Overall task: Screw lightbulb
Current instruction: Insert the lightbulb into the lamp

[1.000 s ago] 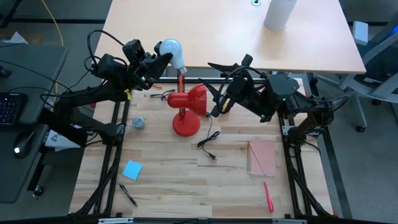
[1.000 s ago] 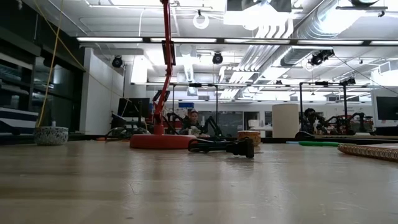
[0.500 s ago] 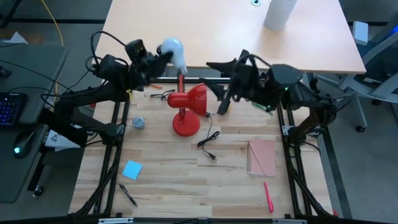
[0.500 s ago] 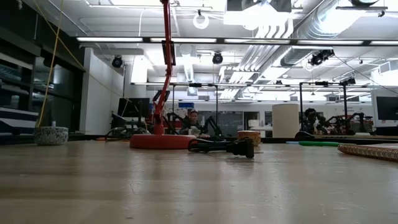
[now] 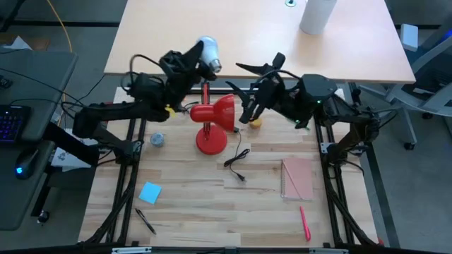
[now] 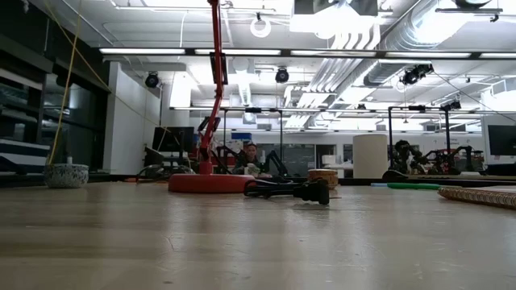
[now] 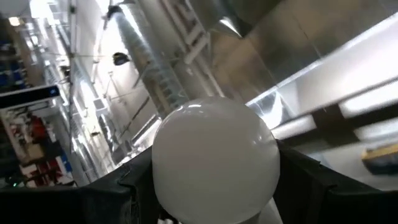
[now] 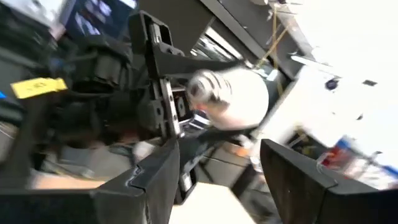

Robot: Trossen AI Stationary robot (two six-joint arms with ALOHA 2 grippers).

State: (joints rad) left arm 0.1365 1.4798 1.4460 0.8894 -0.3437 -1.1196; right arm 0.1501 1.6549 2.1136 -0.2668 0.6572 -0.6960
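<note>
While clamped on the lightbulb (image 5: 208, 51), left gripper (image 5: 195, 59) farther right than before; right jaws apart.

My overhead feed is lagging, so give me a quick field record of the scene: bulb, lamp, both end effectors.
lightbulb: white, held up above the table by the left end effector, bulb at
left end effector: closed on the lightbulb
red lamp: upright on the wooden table, shade pointing towards the right arm
right end effector: open, empty, beside the lamp shade
lamp cord: loose on the table

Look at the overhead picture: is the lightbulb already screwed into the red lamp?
No, the left gripper holds the lightbulb apart from the red lamp.
</note>
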